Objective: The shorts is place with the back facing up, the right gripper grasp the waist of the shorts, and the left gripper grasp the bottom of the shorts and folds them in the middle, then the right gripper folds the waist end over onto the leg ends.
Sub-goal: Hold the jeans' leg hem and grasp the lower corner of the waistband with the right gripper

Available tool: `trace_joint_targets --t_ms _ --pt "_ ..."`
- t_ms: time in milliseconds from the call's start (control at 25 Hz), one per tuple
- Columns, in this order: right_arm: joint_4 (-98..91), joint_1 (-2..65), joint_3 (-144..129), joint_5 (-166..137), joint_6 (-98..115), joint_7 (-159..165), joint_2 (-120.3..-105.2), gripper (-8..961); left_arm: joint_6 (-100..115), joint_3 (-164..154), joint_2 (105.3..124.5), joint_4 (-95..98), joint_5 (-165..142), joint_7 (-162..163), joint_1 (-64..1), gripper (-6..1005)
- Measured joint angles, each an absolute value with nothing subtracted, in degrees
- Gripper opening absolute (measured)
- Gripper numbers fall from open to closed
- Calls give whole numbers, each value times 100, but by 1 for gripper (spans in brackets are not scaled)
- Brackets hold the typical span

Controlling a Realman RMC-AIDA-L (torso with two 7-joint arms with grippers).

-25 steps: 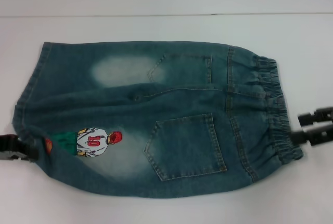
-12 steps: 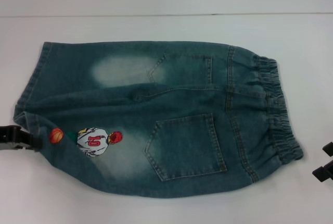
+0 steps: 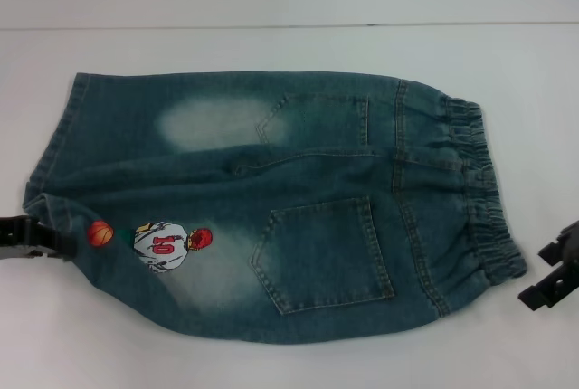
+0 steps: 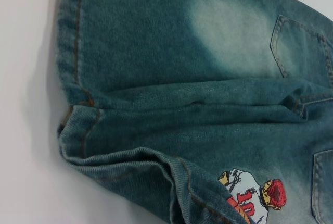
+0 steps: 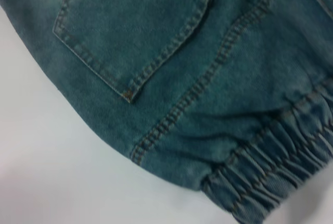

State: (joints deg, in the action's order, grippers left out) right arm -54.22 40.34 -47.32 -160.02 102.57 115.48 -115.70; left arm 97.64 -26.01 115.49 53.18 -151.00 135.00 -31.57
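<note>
We see the shorts (image 3: 271, 208) lying flat on the white table (image 3: 289, 0), back side up, with two patch pockets showing. The ruffled elastic waist (image 3: 484, 199) points to the robot's right and the leg ends (image 3: 54, 158) point to its left. The cartoon figure print (image 3: 167, 244) (red cap, white shirt) sits near the bottom of the shorts (image 3: 41, 203), with a small orange ball (image 3: 99, 232) beside it.

The left gripper (image 3: 32, 238) is at the hem edge of the near leg, and its fingers are closed on the fabric. The right gripper (image 3: 552, 271) stays just beside the waist corner, apart from the cloth, and its two fingers stand apart, holding nothing. In the left wrist view the hem (image 4: 73, 130) is folded up a little.
</note>
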Motion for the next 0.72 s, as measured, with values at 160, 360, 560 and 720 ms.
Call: trace_joint_targets --t_ms 160,360,560,720 --pt "-5367 4092 -4838 -16005 10122 11534 -11674 947 9764 -2601 11557 5309 -15091 13484 -3157 61" --pt "-5353 4173 -4953 -15988 10010 11525 -11772 948 9764 -2602 11557 5293 -15089 13458 -3159 60" --pt "-5353 4248 -4957 -15983 9940 11514 -11826 924 9718 -2601 11560 5261 -15089 13446 -3155 60" --pt "-5365 4268 -4957 -15978 9864 11514 -11848 905 9706 -2601 11566 5252 -15089 13437 -3148 60"
